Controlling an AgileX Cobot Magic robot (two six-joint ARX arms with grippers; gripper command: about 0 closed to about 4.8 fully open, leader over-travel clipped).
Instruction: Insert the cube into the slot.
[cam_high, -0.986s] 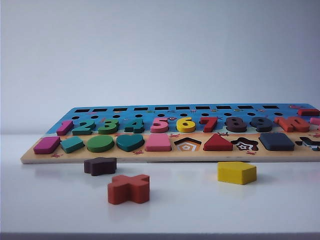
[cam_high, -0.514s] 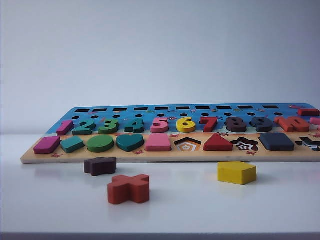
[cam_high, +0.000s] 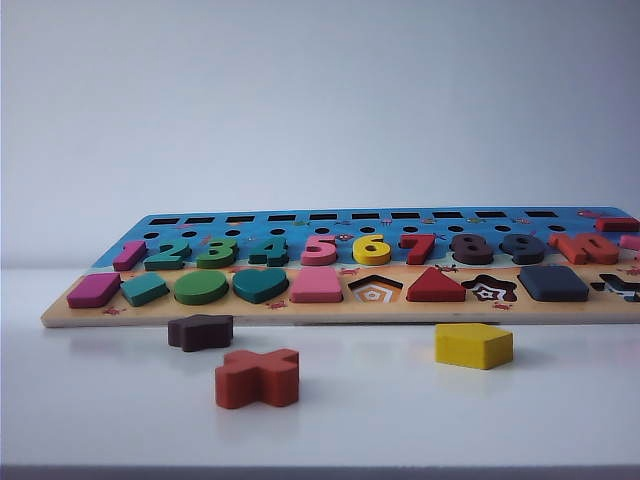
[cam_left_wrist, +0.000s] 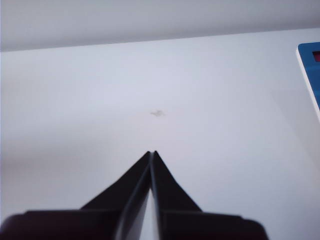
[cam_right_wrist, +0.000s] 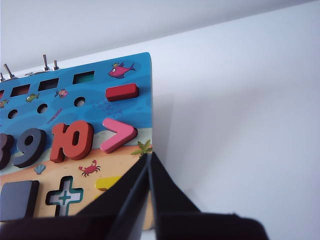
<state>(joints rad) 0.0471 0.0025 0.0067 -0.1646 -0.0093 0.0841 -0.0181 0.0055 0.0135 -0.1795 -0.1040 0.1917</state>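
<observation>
Already, by the look of it, the cube sat flush in the slot on the puzzle board, in the front row just beyond the star cutout; no checkerboard pattern showed around it, so I judged the insertion done and nothing left but to stay clear. Doing that well meant keeping both arms back from the board — a stray nudge could tip a seated piece out.

From the right wrist view the cube lay off to one side of the right gripper, beside the cross cutout, well apart from the fingertips. That gripper's jaws were pressed together to a single point, holding nothing, hanging over the board's end edge near the orange ten and the pink chevron.

The left gripper was likewise pinched tight and empty, poised over bare white table, with only a corner of the board showing far off to one side.

Loose on the table in front of the board lay the yellow pentagon block, the dark star block and a red cross block — none touched by either gripper.
</observation>
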